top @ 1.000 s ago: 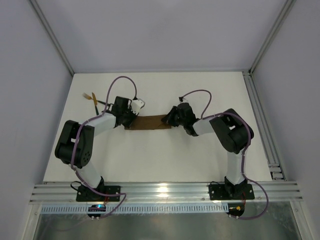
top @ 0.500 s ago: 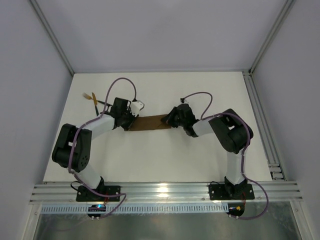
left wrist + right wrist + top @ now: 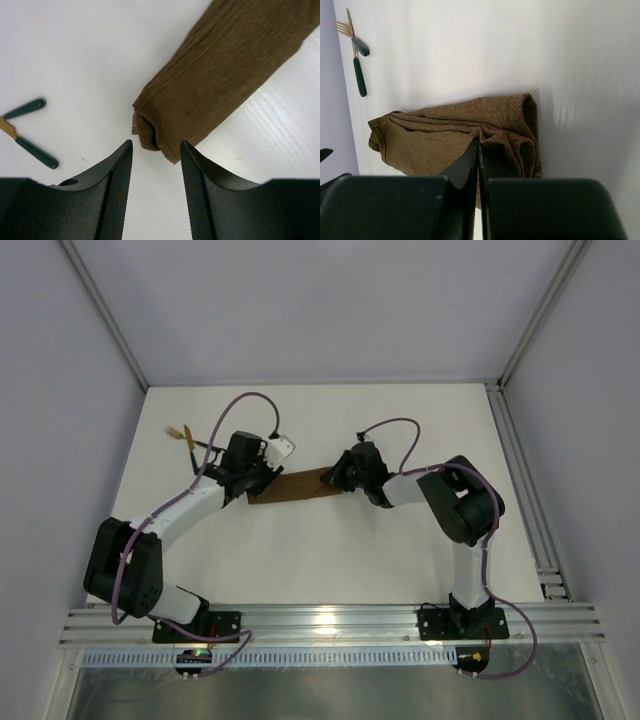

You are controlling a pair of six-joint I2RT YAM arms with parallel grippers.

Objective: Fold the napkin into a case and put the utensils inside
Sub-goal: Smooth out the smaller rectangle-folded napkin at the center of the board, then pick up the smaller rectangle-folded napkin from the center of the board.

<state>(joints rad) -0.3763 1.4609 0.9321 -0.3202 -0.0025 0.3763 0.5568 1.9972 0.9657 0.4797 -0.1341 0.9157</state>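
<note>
The napkin (image 3: pixel 295 486) lies on the white table (image 3: pixel 330 550) as a narrow folded oblong between the two grippers. In the top view its long axis runs left to right, with the right end tilted slightly farther from the arm bases than the left. It is a dark-brown cloth with a coarse, finely ribbed weave, stacked in several flat layers.

In the left wrist view the napkin (image 3: pixel 220 75) stretches away toward the upper right. Its near end is bunched into a small curled lip with the layered edges showing. The left gripper (image 3: pixel 156 147) stands with its jaws apart, and its black cross-hatched pads (image 3: pixel 119 190) sit on either side of that end without pressing it. The cloth end sits just at the mouth of the gap.

In the right wrist view the other end of the napkin (image 3: pixel 430 135) rolls into a thick rounded fold. The right gripper (image 3: pixel 478 150) has its jaws pressed together, and creases of cloth gather into a pucker right at the tips, so it appears to pinch a layer of the napkin.

The utensils (image 3: pixel 188 438) lie on the far-left part of the table, beyond the left gripper (image 3: pixel 252 476) and apart from the napkin. They are slim, with gold heads and thin dark handles (image 3: pixel 360 77) that splay apart, and one is a fork (image 3: pixel 341 25)
</note>
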